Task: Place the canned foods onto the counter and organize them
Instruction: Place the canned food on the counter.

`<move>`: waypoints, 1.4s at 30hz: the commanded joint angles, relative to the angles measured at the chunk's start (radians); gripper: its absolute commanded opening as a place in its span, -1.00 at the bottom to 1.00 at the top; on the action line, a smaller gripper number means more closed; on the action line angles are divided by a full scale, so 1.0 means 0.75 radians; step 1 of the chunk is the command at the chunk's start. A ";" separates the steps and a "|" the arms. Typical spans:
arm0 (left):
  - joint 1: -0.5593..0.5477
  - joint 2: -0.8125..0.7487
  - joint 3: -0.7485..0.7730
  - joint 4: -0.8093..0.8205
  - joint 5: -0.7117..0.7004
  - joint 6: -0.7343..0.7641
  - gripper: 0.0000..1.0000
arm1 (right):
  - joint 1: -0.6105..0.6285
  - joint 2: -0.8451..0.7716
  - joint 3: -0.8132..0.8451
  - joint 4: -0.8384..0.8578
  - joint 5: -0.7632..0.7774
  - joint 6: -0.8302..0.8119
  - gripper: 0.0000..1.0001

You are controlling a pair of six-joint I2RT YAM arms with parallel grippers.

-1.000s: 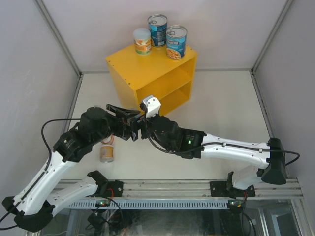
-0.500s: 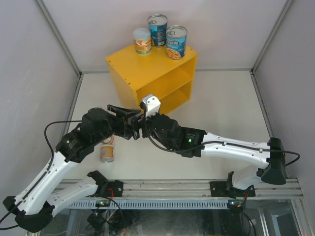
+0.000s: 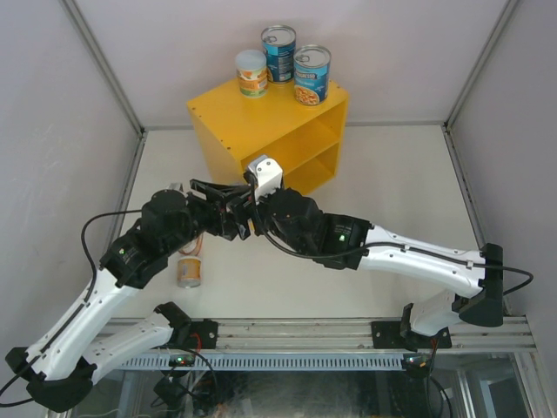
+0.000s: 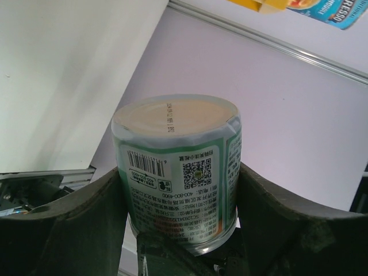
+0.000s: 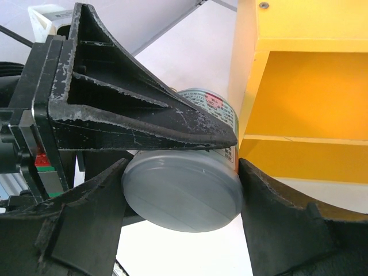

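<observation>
A small pale-lidded can with a green printed label sits between my left gripper's fingers, which are shut on its sides. My right gripper faces the can's grey lid end, its two fingers pressed against opposite sides. A left finger lies across the top of the can. From above, both grippers meet in mid-air just before the yellow counter, hiding the can. On the counter's top stand a small can and two blue-labelled cans.
Another small can lies on its side on the white table, under my left arm. The counter's open shelf is just right of the held can. Grey walls enclose the table at the left, back and right.
My right gripper's fingers have drawn in slightly around the can. Both wrists have shifted a little toward the counter. The cans on the counter and on the table stayed put.
</observation>
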 commanded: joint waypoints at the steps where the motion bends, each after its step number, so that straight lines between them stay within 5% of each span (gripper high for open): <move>1: -0.008 -0.022 0.033 0.218 0.001 0.032 -0.68 | -0.017 -0.024 0.142 0.026 -0.048 0.004 -0.98; 27: -0.007 0.113 0.135 0.461 -0.023 0.094 -0.03 | -0.131 0.057 0.586 -0.281 -0.175 -0.093 -1.00; 34: -0.006 0.171 0.150 0.559 -0.030 0.084 -0.12 | -0.168 0.106 0.694 -0.360 -0.211 -0.099 -1.00; 42: 0.003 0.265 0.157 0.747 -0.024 0.022 -0.69 | -0.263 0.165 0.830 -0.447 -0.257 -0.102 -1.00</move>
